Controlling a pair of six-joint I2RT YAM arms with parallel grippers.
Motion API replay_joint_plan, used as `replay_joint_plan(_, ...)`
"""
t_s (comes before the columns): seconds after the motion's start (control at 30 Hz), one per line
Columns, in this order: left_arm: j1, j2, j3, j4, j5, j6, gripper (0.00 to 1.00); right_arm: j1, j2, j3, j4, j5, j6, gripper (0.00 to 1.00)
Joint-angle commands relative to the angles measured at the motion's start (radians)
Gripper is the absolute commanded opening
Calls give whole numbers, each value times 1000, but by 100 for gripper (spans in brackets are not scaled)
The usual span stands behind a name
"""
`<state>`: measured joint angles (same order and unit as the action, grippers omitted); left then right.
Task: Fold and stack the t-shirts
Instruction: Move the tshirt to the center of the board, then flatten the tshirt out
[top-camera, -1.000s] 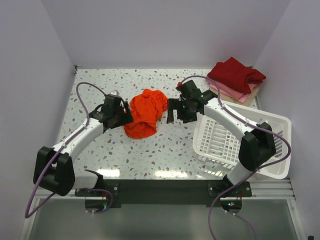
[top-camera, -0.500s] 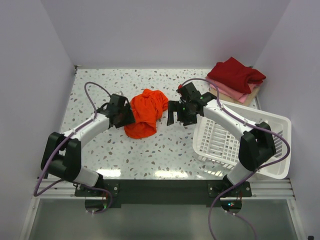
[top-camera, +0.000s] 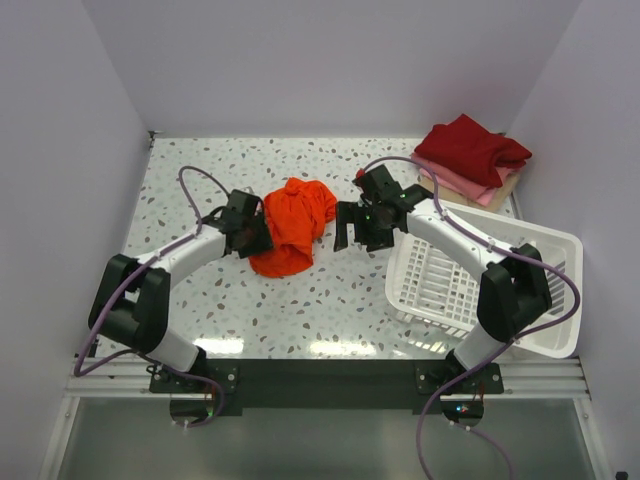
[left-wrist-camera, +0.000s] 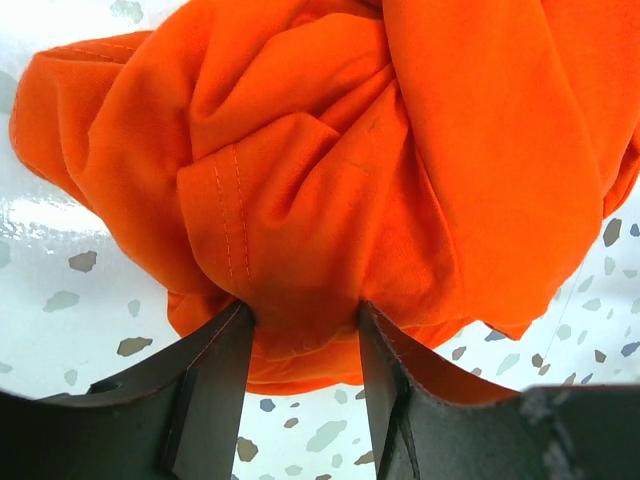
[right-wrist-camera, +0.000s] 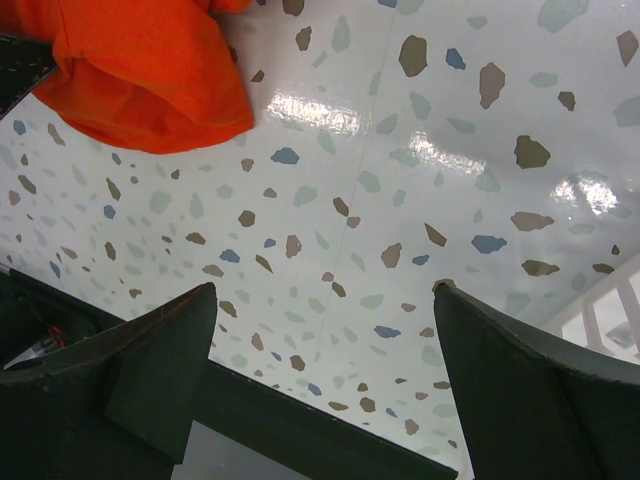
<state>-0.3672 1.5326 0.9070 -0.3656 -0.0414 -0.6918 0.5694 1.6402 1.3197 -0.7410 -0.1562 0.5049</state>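
Reaching further in than a second ago, the left gripper (left-wrist-camera: 300, 318) now closes on a fold at the left edge of the crumpled orange t-shirt (top-camera: 297, 222), mid-table, probably to spread it. The right gripper (top-camera: 343, 224) waits agape just right of it.

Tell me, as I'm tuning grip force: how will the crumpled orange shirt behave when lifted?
Probably floppy: the orange t-shirt lies crumpled in soft folds, so it should sag and unfurl when raised. Likely light: it looks like thin stitched cloth. The left gripper straddles one fold, so that layer may rise first.
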Motion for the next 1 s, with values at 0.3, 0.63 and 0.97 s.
replay_joint_plan(0.3,-36,-34,23,-38,-67,-45,52,3,-6,1,-5,-19,0,93)
replay_joint_plan(0.63,-52,1,27,13,-48,-29,45,3,-3,1,-11,-13,-3,93)
replay_joint_plan(0.97,-52,-8,82,-27,-32,-31,0,3,4,7,-20,-22,-3,93)
